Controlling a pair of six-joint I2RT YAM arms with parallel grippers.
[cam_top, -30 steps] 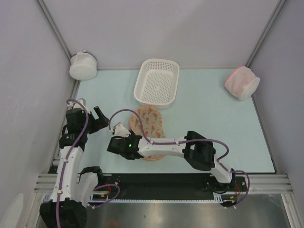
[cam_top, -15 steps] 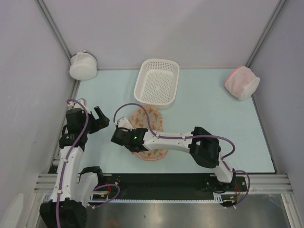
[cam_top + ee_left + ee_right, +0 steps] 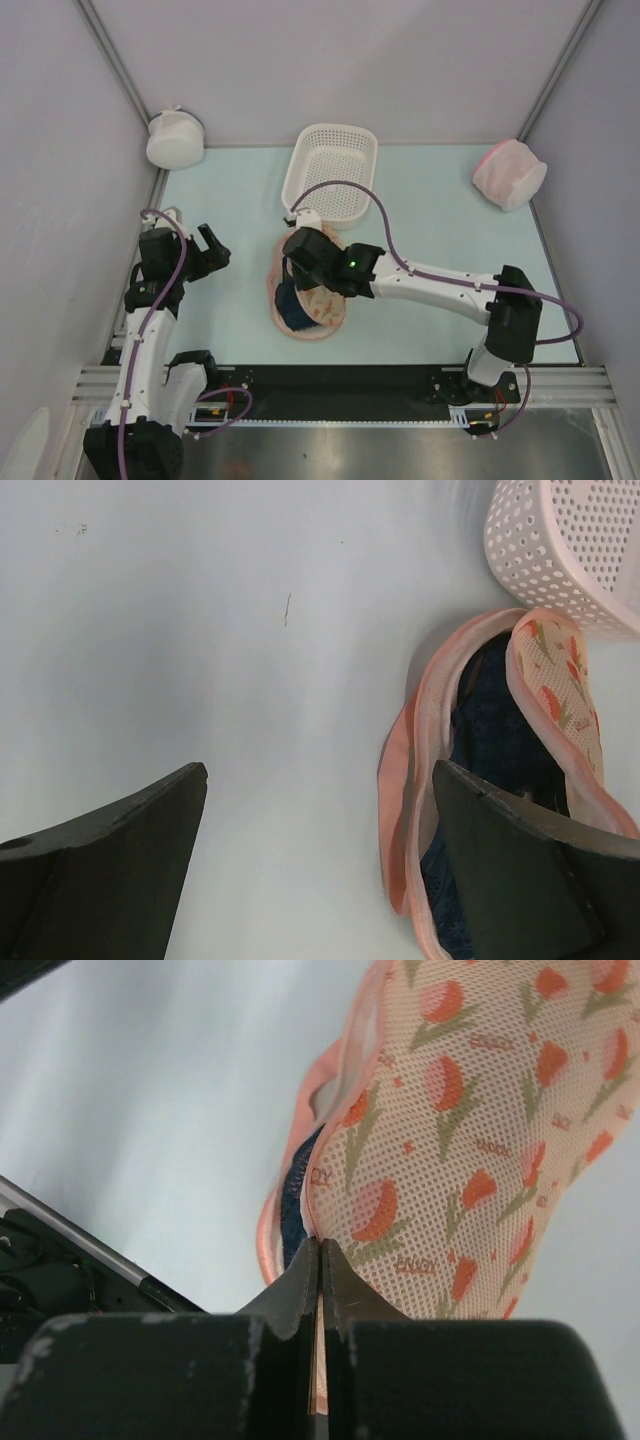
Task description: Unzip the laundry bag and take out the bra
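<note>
Bag (image 3: 322,305) lies on the table (image 3: 450,220) just beside the basket (image 3: 330,170), its top flap raised and its mouth gaping. The right claw (image 3: 320,1247) is pinched tight on that flap's edge, directly over the bra (image 3: 500,740), which sits dark inside the bag. The left claw (image 3: 318,780) hangs wide open off to the left, holding nothing

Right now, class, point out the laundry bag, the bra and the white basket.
laundry bag (image 3: 450,1160), right wrist view, printed top panel.
bra (image 3: 495,740), left wrist view, navy fabric in opening.
white basket (image 3: 330,178), top external view, bare floor.
</note>
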